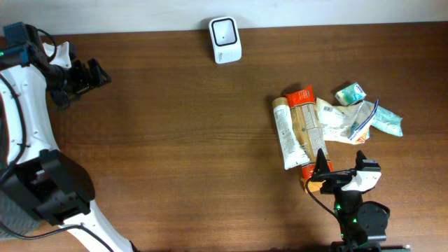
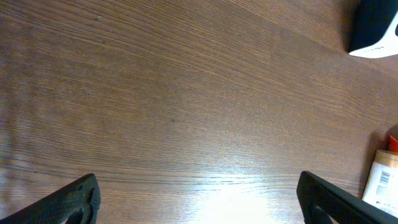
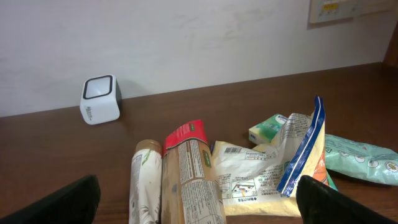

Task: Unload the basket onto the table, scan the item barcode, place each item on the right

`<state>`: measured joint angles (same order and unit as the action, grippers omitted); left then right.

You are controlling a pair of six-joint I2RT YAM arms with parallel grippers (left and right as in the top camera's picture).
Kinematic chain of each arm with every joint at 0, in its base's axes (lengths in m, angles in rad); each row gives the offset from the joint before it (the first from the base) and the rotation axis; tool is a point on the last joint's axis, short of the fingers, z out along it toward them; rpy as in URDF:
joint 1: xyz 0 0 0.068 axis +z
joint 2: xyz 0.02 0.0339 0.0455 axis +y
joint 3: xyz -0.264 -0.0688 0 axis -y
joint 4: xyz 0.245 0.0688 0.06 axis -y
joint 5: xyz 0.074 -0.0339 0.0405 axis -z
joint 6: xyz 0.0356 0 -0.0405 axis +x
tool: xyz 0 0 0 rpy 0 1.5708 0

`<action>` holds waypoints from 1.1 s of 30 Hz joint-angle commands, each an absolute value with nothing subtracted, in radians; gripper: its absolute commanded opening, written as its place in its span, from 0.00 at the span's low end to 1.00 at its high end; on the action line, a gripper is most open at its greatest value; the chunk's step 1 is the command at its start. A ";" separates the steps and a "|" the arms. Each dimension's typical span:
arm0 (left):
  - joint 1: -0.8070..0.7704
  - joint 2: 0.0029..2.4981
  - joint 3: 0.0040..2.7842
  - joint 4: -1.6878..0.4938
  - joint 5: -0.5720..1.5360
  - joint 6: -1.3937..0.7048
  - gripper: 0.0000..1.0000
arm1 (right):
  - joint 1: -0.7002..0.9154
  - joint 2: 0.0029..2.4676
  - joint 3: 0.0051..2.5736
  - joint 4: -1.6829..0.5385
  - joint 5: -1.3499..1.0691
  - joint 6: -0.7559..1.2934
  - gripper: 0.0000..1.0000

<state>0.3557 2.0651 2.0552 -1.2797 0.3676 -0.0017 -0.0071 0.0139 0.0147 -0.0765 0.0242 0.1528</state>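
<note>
Left gripper [image 1: 98,73]: fingers spread wide with nothing between them. It hangs over bare wood at the far left of the dark brown wooden table [image 1: 175,140], well apart from the goods.

Right gripper [image 1: 341,161]: fingers spread wide, holding nothing. It hangs well above the table's front edge, just on the near side of the pile, facing it.

Scanner: a small white box scanner with a dark window [image 1: 225,39] stands at the back edge against the pale wall, well apart from both grippers and from the pile.

Nearest goods: a cream plastic tube [image 1: 287,140] and a tan paper packet with a red-orange top [image 1: 304,119] lie side by side, touching, lengthwise toward the right gripper. Their near ends lie just beside its left finger.

Pouch: a white and yellow printed pouch [image 3: 249,177] lies just right of the packet, directly ahead of the open fingers. A barcode shows at its upper left corner.

Further goods: a clear bag with a blue stripe [image 3: 305,149] rests on the pouch. A small green pack [image 1: 350,92] and a teal foil packet [image 1: 386,123] lie at the pile's far right.
</note>
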 commanded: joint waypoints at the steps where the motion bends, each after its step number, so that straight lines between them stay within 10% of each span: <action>1: 0.363 2.047 2.064 -1.280 0.378 -0.008 0.99 | -0.014 0.004 0.006 -0.080 0.017 0.147 0.99; 33: 0.316 1.742 2.064 -1.281 0.378 -0.008 0.99 | -0.014 0.004 0.006 -0.080 0.017 0.147 0.99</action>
<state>0.3260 1.8511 2.0544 -1.2797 0.3672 -0.0021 -0.0071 0.0139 0.0147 -0.0769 0.0238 0.1505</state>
